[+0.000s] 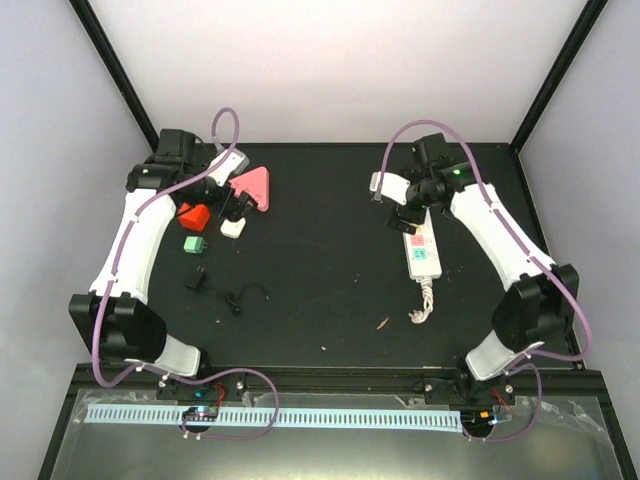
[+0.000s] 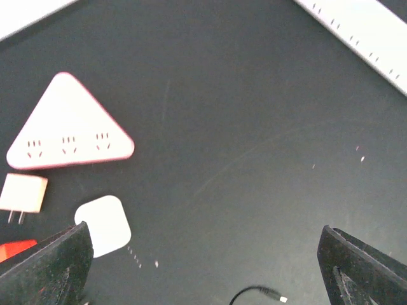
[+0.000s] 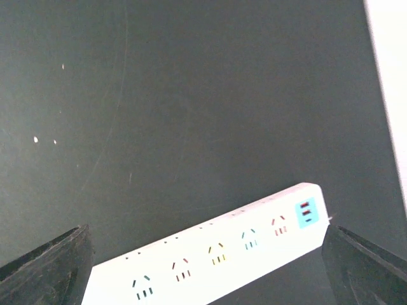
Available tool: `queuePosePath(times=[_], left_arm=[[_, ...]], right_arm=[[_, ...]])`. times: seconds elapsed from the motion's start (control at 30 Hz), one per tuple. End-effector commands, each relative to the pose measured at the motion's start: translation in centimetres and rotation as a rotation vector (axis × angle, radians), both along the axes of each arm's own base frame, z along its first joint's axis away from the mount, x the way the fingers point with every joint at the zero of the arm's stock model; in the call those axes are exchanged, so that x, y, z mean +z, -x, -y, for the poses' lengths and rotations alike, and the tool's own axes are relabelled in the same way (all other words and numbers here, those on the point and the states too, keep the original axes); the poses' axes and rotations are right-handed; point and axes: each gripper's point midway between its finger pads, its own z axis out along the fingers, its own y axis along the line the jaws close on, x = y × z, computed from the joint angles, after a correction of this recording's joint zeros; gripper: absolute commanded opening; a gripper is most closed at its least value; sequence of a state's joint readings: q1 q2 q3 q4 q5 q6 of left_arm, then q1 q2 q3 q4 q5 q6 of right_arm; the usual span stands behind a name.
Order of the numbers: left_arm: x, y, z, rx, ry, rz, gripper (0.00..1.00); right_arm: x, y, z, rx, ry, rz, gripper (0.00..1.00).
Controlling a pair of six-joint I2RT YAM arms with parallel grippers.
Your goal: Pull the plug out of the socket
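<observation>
The socket, a long white power strip [image 1: 422, 252] with coloured outlet faces, lies on the black table at the right, its knotted white cord [image 1: 425, 305] trailing toward me. My right gripper [image 1: 408, 218] hovers open over its far end. In the right wrist view the power strip [image 3: 254, 232] lies between my wide-spread fingers [image 3: 44, 267], and every outlet I see on it is empty. My left gripper [image 1: 228, 205] is open and empty at the far left, over loose adapters. No plug shows in the power strip.
Near the left gripper lie a pink triangular socket [image 1: 252, 186], also in the left wrist view [image 2: 67, 127], a white square adapter [image 2: 105, 223], a small pale plug [image 2: 22, 194], a red block [image 1: 192, 215], a green block [image 1: 194, 243] and a black cable [image 1: 225, 292].
</observation>
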State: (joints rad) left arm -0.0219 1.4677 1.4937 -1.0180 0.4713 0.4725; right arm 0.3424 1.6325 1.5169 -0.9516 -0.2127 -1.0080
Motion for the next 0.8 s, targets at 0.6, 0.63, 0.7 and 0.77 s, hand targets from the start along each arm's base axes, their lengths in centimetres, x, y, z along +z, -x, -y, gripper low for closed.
queuePosePath(times=[0.6,0.63,0.7,0.77], left_arm=[[-3.2,0.7,-0.7,0.224,0.008,0.066,0.99],[-3.8,0.9,-1.0,0.236,-0.011,0.049,0.99],[-4.2,1.4,-1.7,0.269,-0.036,0.054,0.99],[-5.1,1.8,-1.8,0.272,-0.035,0.055,0.99]], right_arm=[[7.4,5.3,7.4,-0.625,-0.711,0.202,1.0],[6.9,5.5,7.6,-0.64,-0.719,0.203,1.0],[5.7,5.9,7.9,-0.661,-0.731,0.197,1.0],[4.6,6.1,8.0,-0.686,-0.739,0.178,1.0]])
